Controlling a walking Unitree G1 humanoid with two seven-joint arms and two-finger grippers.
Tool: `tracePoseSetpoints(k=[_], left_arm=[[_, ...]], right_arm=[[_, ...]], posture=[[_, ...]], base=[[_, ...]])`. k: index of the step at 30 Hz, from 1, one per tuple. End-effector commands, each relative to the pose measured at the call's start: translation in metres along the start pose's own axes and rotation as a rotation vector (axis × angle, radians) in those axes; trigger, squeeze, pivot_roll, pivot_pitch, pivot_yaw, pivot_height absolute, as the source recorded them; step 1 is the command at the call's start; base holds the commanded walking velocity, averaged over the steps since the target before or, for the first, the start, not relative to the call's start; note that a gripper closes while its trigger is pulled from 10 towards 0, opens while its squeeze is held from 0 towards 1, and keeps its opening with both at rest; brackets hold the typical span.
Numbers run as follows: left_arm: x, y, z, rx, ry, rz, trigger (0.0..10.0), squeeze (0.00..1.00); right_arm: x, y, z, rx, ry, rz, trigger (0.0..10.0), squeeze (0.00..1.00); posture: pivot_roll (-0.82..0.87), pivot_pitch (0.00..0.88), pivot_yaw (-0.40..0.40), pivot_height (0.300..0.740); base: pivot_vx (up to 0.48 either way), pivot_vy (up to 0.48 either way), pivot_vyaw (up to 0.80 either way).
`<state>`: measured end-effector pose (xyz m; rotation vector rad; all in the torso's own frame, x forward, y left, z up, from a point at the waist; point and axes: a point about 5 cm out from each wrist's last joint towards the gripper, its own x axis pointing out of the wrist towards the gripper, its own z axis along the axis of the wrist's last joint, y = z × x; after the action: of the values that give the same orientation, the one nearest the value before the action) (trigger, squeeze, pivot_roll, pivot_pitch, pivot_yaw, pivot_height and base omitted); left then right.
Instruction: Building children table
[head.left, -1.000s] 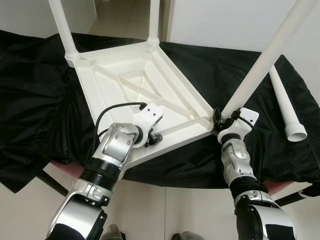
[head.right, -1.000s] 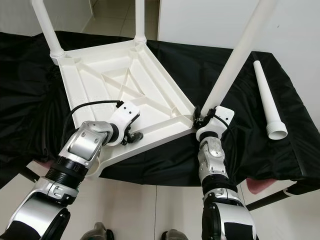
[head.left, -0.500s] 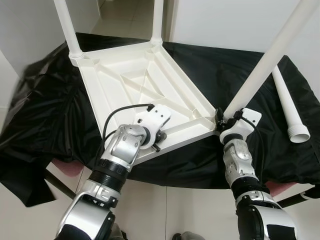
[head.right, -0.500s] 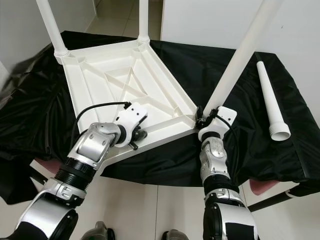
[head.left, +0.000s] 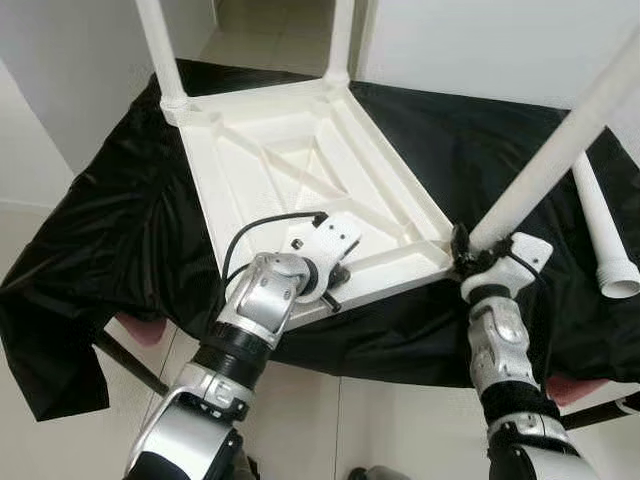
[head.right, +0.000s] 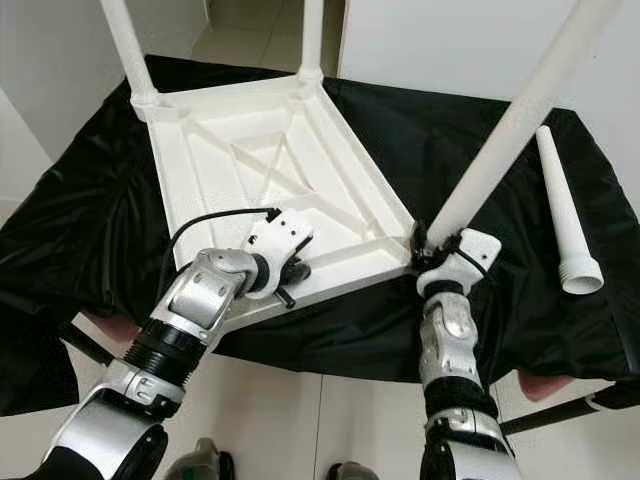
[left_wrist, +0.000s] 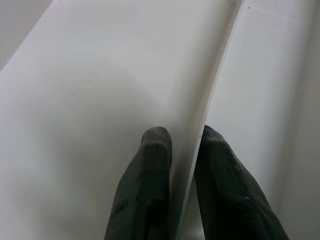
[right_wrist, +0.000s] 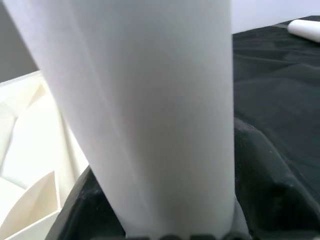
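The white children's table top (head.left: 300, 170) lies upside down on a black cloth, ribs facing up. Two white legs (head.left: 160, 50) (head.left: 342, 40) stand in its far corners. My left gripper (head.left: 335, 285) is shut on a rib inside the table's near rim; the left wrist view has a black finger (left_wrist: 150, 175) on each side of that rib (left_wrist: 212, 95). My right gripper (head.left: 468, 255) is shut on the foot of a third leg (head.left: 555, 150), which leans up and to the right from the near right corner. That leg (right_wrist: 150, 100) is close up in the right wrist view.
A fourth white leg (head.left: 605, 235) lies loose on the black cloth (head.left: 120, 220) at the far right, wide end toward me. The cloth hangs over the support's front edge, with pale floor (head.left: 370, 420) below. White walls stand behind.
The whole picture has shifted right and the left cloth edge has come into sight, so the camera moved. Both grippers keep their holds on the rib and the leg.
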<state>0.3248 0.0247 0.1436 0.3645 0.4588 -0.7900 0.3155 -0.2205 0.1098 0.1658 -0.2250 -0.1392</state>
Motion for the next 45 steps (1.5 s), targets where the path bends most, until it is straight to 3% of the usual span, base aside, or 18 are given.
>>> tracePoseSetpoints(k=[1, 5, 10, 11, 16, 23, 24, 25, 26, 35, 39, 42, 45], left_arm=[[-0.002, 0.018, 0.000, -0.005, -0.011, 0.246, 0.0, 0.00], [0.000, 0.016, 0.003, -0.007, -0.020, 0.239, 0.0, 0.00], [0.001, 0.014, 0.004, -0.004, -0.020, 0.232, 0.0, 0.00], [0.002, 0.014, 0.005, -0.003, -0.020, 0.228, 0.0, 0.00], [0.002, 0.014, 0.007, 0.005, -0.024, 0.224, 0.0, 0.00], [0.001, 0.016, 0.009, 0.007, -0.029, 0.230, 0.0, 0.00], [0.002, 0.016, 0.009, 0.008, -0.030, 0.230, 0.0, 0.00], [0.002, 0.016, 0.009, 0.008, -0.030, 0.230, 0.0, 0.00], [0.002, 0.017, 0.009, 0.009, -0.031, 0.230, 0.0, 0.00], [0.004, 0.020, 0.017, 0.000, -0.044, 0.238, 0.0, 0.00], [0.006, 0.022, 0.027, -0.013, -0.068, 0.249, 0.0, 0.00], [0.009, 0.023, 0.039, -0.034, -0.099, 0.267, 0.0, 0.00], [0.012, 0.022, 0.045, -0.039, -0.112, 0.273, 0.0, 0.00]], right_arm=[[-0.010, 0.010, -0.001, 0.062, -0.042, 0.067, 10.0, 0.00], [-0.017, 0.011, 0.006, 0.099, -0.067, 0.110, 10.0, 0.00], [-0.019, 0.012, 0.010, 0.065, -0.072, 0.153, 10.0, 0.00], [-0.018, 0.011, 0.013, 0.070, -0.088, 0.164, 10.0, 1.00], [-0.015, 0.010, 0.021, 0.056, -0.119, 0.174, 10.0, 1.00], [-0.007, 0.012, 0.037, -0.047, -0.159, 0.206, 10.0, 1.00], [-0.006, 0.010, 0.039, -0.055, -0.163, 0.191, 10.0, 0.75], [-0.006, 0.010, 0.039, -0.055, -0.163, 0.191, 10.0, 0.75], [-0.006, 0.009, 0.040, -0.057, -0.165, 0.174, 10.0, 0.00], [-0.013, 0.008, 0.031, -0.025, -0.118, 0.065, 10.0, 0.00], [-0.023, 0.021, 0.018, 0.013, -0.071, 0.048, 10.0, 0.00], [-0.033, 0.039, 0.008, 0.044, -0.030, 0.082, 10.0, 0.00], [-0.037, 0.045, 0.005, 0.048, -0.019, 0.093, 10.0, 0.00]], posture=[[0.02, 0.062, -0.009, 0.740], [0.01, 0.061, -0.002, 0.740], [0.00, 0.061, 0.003, 0.740], [0.00, 0.061, 0.005, 0.740], [0.00, 0.061, 0.004, 0.740], [0.00, 0.060, 0.004, 0.740], [0.00, 0.060, 0.004, 0.740], [0.00, 0.060, 0.004, 0.740], [0.00, 0.060, 0.003, 0.740], [0.00, 0.063, 0.005, 0.740], [0.00, 0.064, 0.009, 0.740], [-0.01, 0.068, 0.014, 0.740], [-0.01, 0.071, 0.016, 0.740]], base=[[0.000, 0.000, 0.00], [0.000, 0.000, 0.00], [0.000, 0.000, 0.00], [0.000, 0.000, 0.00], [0.000, 0.000, 0.00], [0.000, 0.000, 0.00], [0.000, 0.000, 0.00], [0.000, 0.000, 0.00], [0.000, 0.000, 0.00], [0.000, 0.000, 0.00], [0.000, 0.000, 0.00], [0.000, 0.000, 0.00], [0.000, 0.000, 0.00]])
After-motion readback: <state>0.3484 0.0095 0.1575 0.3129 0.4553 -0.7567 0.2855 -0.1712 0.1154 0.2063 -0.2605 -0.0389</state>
